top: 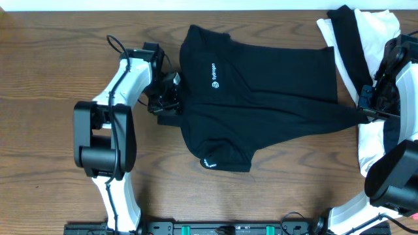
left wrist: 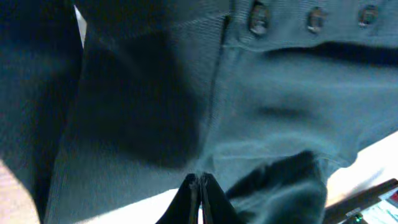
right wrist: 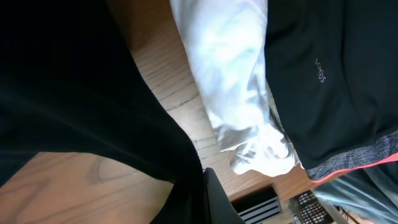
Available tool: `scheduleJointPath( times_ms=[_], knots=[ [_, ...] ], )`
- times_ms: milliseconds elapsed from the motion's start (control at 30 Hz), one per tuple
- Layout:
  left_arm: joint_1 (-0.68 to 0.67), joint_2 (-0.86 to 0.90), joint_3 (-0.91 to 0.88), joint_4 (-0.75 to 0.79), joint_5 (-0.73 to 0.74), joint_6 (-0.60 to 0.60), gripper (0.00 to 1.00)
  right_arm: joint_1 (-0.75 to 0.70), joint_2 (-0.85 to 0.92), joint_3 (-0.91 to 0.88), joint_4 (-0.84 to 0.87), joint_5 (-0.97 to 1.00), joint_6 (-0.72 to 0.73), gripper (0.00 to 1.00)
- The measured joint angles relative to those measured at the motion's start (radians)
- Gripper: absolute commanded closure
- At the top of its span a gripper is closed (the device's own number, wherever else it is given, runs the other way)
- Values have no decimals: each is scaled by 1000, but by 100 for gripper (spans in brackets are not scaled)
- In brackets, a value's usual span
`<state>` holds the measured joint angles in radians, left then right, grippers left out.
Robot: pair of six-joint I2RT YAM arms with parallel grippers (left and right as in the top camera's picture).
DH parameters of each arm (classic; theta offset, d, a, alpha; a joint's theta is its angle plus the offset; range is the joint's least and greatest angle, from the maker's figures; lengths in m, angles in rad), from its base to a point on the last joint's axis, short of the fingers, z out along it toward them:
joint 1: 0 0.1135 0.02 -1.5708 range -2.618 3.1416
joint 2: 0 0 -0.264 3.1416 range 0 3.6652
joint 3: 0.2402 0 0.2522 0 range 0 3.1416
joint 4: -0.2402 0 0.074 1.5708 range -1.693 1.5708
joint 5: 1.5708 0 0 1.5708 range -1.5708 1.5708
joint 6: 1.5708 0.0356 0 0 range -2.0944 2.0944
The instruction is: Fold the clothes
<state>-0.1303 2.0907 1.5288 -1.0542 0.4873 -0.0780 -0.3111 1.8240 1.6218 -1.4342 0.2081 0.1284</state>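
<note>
Across centre frame, my left tool (top: 171, 108) and right tool (top: 361, 112) clench opposite edges of the shirt (top: 261, 85), apparently to draw it flat for folding.

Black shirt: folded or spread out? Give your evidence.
Spread: the shirt lies open across the table, logo up, a sleeve sticking out.
</note>
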Motion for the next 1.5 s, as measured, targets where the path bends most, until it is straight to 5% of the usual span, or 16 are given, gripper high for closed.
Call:
scheduleJointPath(
  times_ms=[667, 1133, 1500],
  knots=[
    [9, -12, -169, 191, -46, -24, 94, 0, 0, 0, 0, -34, 0, 99],
    [248, -23, -183, 267, -38, -33, 94, 13, 0, 0, -16, -111, 0, 99],
    [277, -24, -163, 241, -53, -29, 93, 103, 0, 0, -7, -123, 0, 98]
  ],
)
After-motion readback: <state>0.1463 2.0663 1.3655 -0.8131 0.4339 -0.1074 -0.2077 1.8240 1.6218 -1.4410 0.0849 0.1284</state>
